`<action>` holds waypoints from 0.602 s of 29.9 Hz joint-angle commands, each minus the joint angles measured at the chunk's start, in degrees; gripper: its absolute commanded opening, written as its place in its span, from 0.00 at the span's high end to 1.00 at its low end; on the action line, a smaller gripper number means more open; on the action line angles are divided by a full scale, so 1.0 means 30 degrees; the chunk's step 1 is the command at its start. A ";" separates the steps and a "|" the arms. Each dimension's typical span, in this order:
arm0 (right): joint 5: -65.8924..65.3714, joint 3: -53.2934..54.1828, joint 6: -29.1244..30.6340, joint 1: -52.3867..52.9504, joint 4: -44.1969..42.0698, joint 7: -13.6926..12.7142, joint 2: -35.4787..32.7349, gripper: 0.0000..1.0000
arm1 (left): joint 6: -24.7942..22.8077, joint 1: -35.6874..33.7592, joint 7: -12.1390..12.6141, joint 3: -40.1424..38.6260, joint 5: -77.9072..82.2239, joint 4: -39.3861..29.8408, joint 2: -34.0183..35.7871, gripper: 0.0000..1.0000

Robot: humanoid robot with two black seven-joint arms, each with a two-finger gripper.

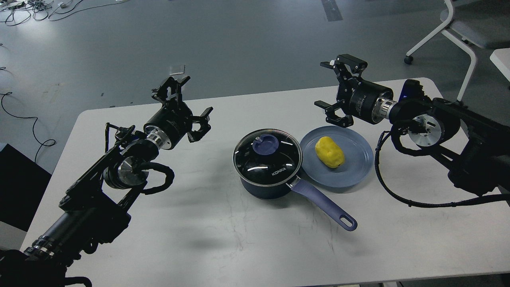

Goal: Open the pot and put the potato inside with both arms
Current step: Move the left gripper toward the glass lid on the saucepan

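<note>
Left gripper and right gripper gape empty mid-frame; glass-lidded pot sits closed beside smooth potato.

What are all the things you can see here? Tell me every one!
table: one, white, fills the middle of the view
pot: one, dark navy, table centre, long lavender-blue handle pointing toward the near right
lid: one, glass with a blue knob, closed on the pot
plate: one, light blue, just right of the pot
potato: one, yellow, lying on the plate
chair: one, white and grey, on the floor at the far right
cables: several, dark, on the grey floor at the far left
left gripper: one, black, open, above the table left of the pot
right gripper: one, black, open, above the plate's far edge
</note>
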 commanded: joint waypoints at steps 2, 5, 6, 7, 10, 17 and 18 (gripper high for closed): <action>-0.0016 0.0105 0.0024 0.0146 -0.0621 0.0069 0.0224 0.00 | 0.0216 0.0001 -0.0068 -0.0010 -0.0014 0.0003 -0.0182 0.02; 0.0013 0.0309 0.0053 0.0175 -0.0621 0.0069 0.0224 0.00 | 0.0158 -0.0028 -0.0068 -0.0010 -0.0043 0.0032 -0.0329 0.02; 0.0013 0.0397 0.0053 0.0176 -0.0592 0.0069 0.0224 0.00 | 0.0157 0.0001 -0.0068 -0.0010 -0.0043 0.0032 -0.0359 0.02; 0.0013 0.0485 0.0024 0.0176 -0.0592 0.0069 0.0224 0.00 | 0.0157 0.0001 -0.0068 -0.0010 -0.0043 0.0032 -0.0359 0.02; 0.0072 0.1274 0.0053 0.0176 -0.0592 0.0069 0.0137 0.00 | 0.0157 0.0001 -0.0068 0.0020 -0.0043 0.0032 -0.0417 0.02; 0.0160 0.1803 0.0200 0.0088 -0.0621 -0.0077 0.0019 0.00 | -0.0077 -0.0028 -0.0127 0.0224 -0.0014 0.0061 -0.0271 0.02; 0.0189 0.1920 0.0200 0.0088 -0.0621 -0.0106 0.0048 0.00 | -0.0077 -0.0057 -0.0127 0.0166 -0.0043 0.0061 -0.0242 0.02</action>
